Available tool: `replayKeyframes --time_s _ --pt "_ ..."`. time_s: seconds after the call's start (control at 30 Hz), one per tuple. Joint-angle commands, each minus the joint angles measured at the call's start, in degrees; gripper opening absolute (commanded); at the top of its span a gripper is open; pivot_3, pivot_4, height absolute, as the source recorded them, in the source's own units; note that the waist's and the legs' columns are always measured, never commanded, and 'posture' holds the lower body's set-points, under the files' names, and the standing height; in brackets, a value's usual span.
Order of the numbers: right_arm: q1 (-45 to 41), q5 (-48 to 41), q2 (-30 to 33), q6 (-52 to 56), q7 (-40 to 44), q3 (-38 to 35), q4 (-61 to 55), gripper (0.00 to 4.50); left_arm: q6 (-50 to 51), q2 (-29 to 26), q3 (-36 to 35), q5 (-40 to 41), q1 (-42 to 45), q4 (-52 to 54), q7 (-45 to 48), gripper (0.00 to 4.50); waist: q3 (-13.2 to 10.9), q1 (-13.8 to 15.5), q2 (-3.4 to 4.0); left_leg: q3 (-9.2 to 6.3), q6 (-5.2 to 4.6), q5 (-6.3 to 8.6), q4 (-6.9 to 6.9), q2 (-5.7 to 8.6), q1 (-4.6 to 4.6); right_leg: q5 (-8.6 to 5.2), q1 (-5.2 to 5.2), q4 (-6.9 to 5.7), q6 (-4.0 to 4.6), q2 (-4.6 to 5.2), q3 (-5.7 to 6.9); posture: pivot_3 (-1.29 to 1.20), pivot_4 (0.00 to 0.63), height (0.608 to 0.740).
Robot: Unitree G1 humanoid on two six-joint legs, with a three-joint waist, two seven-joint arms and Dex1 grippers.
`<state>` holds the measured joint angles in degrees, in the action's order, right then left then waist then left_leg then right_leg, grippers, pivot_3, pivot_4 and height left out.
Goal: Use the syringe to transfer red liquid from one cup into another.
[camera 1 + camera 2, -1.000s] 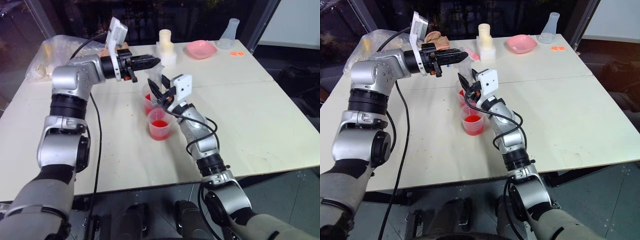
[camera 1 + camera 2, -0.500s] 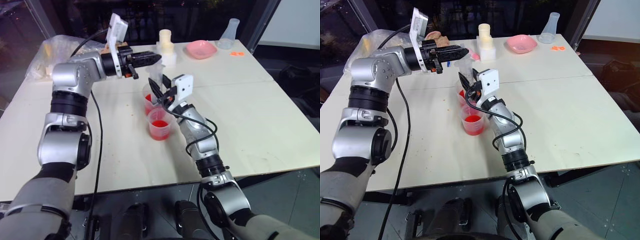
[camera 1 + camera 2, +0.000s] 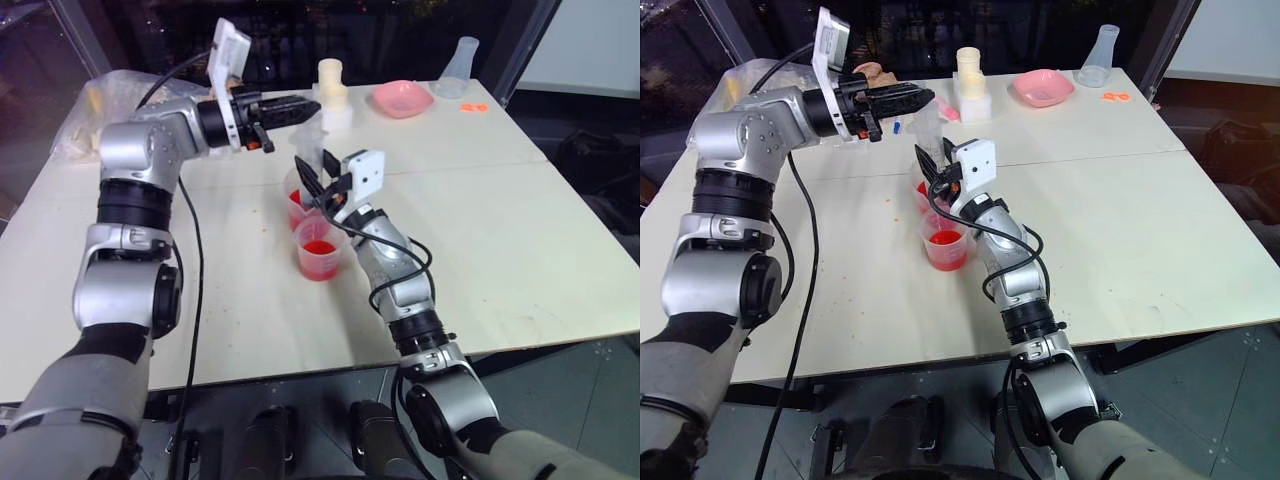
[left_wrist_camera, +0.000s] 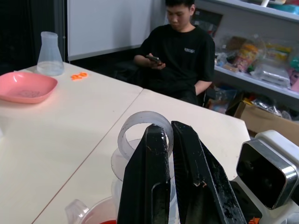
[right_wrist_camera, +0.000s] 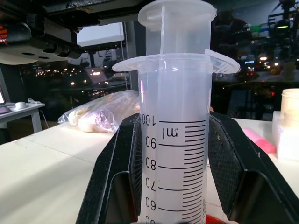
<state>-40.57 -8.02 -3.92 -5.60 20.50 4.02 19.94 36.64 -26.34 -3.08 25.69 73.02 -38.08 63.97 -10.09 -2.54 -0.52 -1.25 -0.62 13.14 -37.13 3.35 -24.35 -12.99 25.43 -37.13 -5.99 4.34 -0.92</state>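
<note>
Right gripper (image 5: 173, 186) clamps the syringe (image 5: 174, 140) barrel upright over the taller cup (image 3: 298, 205), twelve o'clock of the shorter cup (image 3: 320, 250). Left gripper (image 4: 169, 140), jaws pressed together on the plunger cap, looks set for drawing upward steadily.

Two robot arms with silver metal shells and black joint bands. A thin black cable runs loosely along each arm. Each wrist carries a white, box-shaped camera housing. The left gripper (image 3: 300, 104) and right gripper (image 3: 310, 178) each have two black, tapered fingers.
</note>
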Motion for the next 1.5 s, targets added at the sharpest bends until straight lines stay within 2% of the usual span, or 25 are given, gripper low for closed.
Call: replayKeyframes --time_s 0.03,1.07,1.2,1.37,1.5 --pt "0.5 0.7 -1.6 -0.5 2.3 3.2 0.3 1.38 -3.6 -1.5 -4.5 1.2 5.0 2.0 -2.4 0.03 0.0 0.0 0.00 0.00 0.00 0.00 0.00 0.00 0.00 0.00 0.00 0.00 0.00 0.00 0.00 0.00 0.150 0.740" --pt "-2.2 0.6 -0.4 -2.2 1.7 1.4 2.2 1.38 0.4 -1.5 -4.6 1.7 4.4 2.4 -2.4 0.03 0.0 0.0 0.00 0.00 0.00 0.00 0.00 0.00 0.00 0.00 0.00 -0.01 0.00 0.00 0.00 0.00 0.150 0.740" --pt "-3.9 0.8 -0.1 -3.1 1.1 0.6 3.1 1.38 0.7 -1.7 -3.8 1.1 3.5 3.0 -2.3 1.32 0.0 0.0 0.00 0.00 0.00 0.00 0.01 0.00 0.00 0.00 0.01 -0.01 0.00 0.00 0.00 0.00 0.150 0.740" --pt "-5.6 1.4 0.5 -4.8 0.1 -0.1 4.1 1.38 0.4 -1.9 -3.4 0.8 2.5 4.7 -1.6 2.46 0.0 0.0 0.00 -0.01 0.00 0.00 0.00 0.00 0.00 0.00 0.01 -0.01 0.00 0.00 0.00 0.00 0.150 0.740" --pt "-7.1 1.7 1.0 -5.9 -0.7 -0.9 5.1 1.38 0.7 -2.2 -3.6 0.7 2.2 5.1 -1.6 2.46 0.0 0.0 0.00 -0.01 0.01 0.00 0.00 0.00 0.00 0.00 0.01 -0.01 0.00 0.00 0.00 0.00 0.150 0.740"
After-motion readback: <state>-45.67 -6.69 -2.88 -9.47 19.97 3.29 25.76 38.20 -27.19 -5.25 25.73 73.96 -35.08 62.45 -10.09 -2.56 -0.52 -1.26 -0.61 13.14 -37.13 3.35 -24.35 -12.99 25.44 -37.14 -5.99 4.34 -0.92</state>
